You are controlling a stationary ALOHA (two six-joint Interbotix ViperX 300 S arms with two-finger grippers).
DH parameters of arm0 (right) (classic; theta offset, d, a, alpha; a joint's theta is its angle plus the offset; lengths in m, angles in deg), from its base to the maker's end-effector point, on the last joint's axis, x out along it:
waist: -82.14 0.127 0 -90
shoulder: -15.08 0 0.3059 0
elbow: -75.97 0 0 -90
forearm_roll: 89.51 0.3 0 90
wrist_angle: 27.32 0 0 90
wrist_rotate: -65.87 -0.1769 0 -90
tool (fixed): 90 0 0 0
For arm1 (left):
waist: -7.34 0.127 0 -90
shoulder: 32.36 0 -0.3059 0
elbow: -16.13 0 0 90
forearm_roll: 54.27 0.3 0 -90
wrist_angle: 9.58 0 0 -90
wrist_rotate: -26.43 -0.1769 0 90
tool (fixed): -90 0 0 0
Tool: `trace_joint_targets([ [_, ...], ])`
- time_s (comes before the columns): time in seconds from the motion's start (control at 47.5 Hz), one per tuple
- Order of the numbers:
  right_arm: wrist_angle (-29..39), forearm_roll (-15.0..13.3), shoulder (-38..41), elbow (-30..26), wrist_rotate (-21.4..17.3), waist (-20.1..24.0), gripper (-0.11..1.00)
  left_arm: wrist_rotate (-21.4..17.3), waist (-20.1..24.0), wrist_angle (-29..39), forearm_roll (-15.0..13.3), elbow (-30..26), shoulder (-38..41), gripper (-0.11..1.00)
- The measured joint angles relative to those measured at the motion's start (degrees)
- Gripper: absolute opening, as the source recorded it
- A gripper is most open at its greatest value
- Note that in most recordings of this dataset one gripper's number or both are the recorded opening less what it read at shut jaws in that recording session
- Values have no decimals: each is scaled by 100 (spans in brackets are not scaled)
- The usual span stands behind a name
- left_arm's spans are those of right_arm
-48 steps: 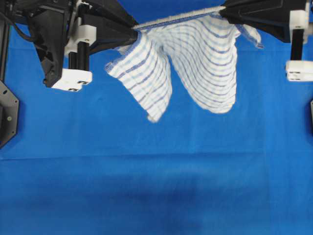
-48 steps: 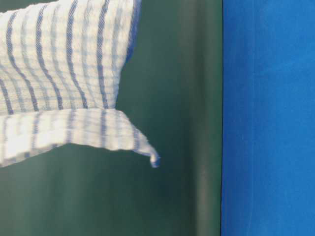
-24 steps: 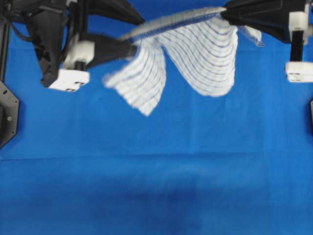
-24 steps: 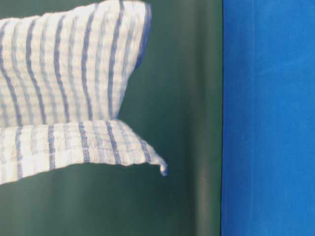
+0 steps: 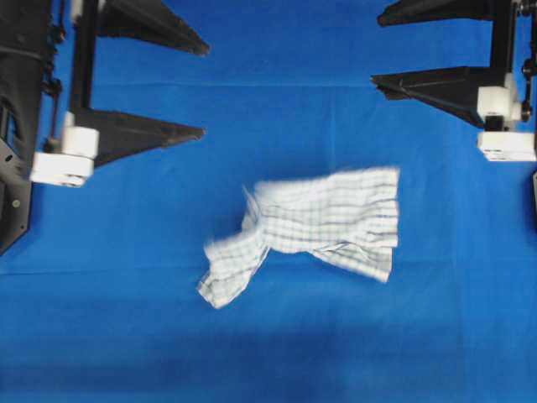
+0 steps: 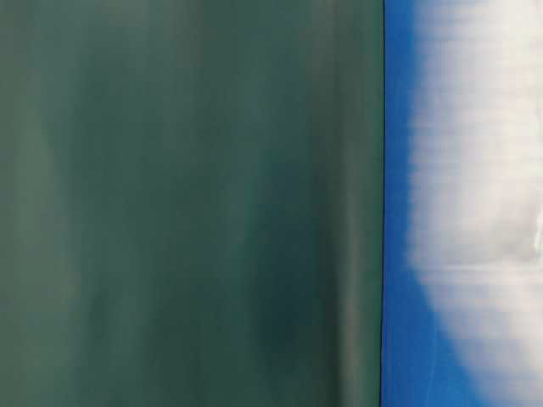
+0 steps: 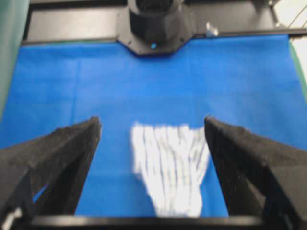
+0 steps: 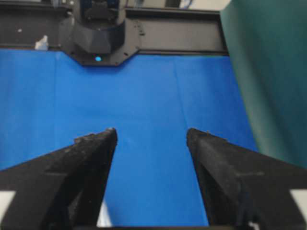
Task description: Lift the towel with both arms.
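The surface was covered edge to edge by a plain blue cloth (image 5: 277,344), with a dark green backdrop (image 6: 187,203) filling most of the table-level view. On inspection, the towel (image 5: 310,227) appeared crumpled and motion-blurred near the middle of the blue cloth in the overhead view, well apart from both arms. Whether it had fully settled could not be told from the blur. A white smear at the right of the table-level view was probably the same towel, too blurred to confirm.

Your left end effector (image 5: 197,88) had its fingers spread wide with nothing between them. Your right end effector (image 5: 377,48) likewise stood spread and empty. The left wrist view showed the towel (image 7: 170,167) below and between the parted fingers, not touching them.

The towel read as thin, light and limp. It should fold and sag from any hold, and a shallow pinch could slip.

Its long axis ran roughly left to right in the overhead view, with a twisted tail drooping toward the lower left. You would do best to take the two outer ends, the right-hand hem (image 5: 393,222) and the lower-left tail (image 5: 220,285).
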Motion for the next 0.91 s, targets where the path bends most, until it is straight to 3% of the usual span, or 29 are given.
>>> trace_joint_targets([
  [0.189, -325, 0, 18, 624, -53, -9, 64, -9, -18, -677, 9, 896, 123, 84],
  [0.568, -1907, 0, 360, 2303, -571, -79, 64, -35, 26, -2874, 0, 2830, 229, 84],
  [0.737, -2382, 0, 835, 2795, -844, -88, 64, 26, 26, -3489, 0, 3296, 598, 84],
  [0.905, -2725, 0, 1345, 3006, -1002, -88, 64, 44, 26, -3867, -9, 3419, 1230, 84],
])
